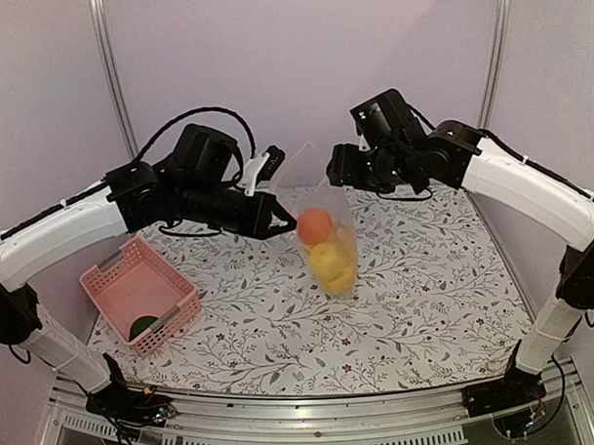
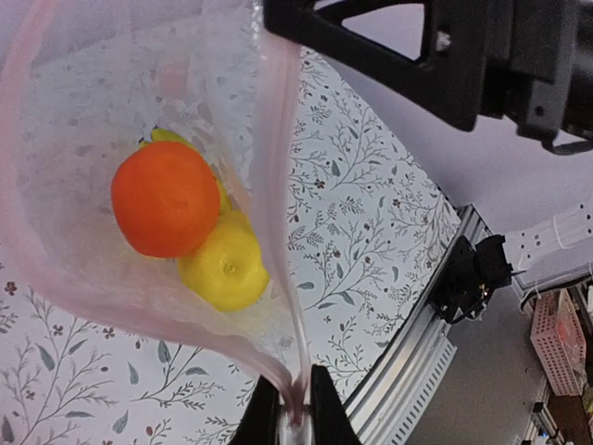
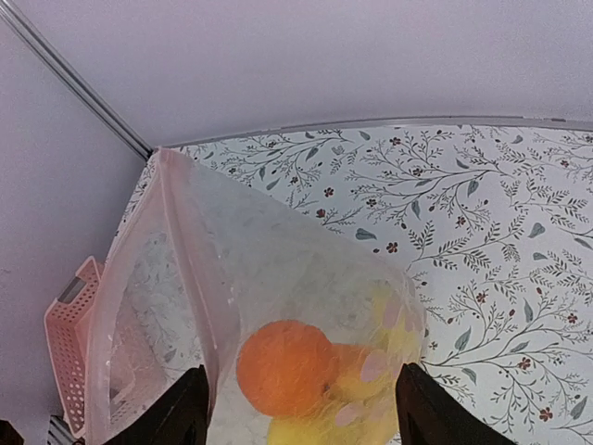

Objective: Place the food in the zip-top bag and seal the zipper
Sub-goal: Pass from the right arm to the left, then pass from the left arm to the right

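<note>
The zip-top bag hangs upright over the floral table, with a round orange and yellow fruits inside. My left gripper is shut on the bag's mouth edge. In the left wrist view the jaws pinch the zipper strip, with the orange and a lemon below it. My right gripper stands open just above and behind the bag. Its fingers are spread wide, and the bag and orange show past them. A dark green piece lies in the basket.
A pink slatted basket sits at the table's front left and also shows at the left edge of the right wrist view as basket. The table's metal front rail runs below the bag. Grey walls close in the back.
</note>
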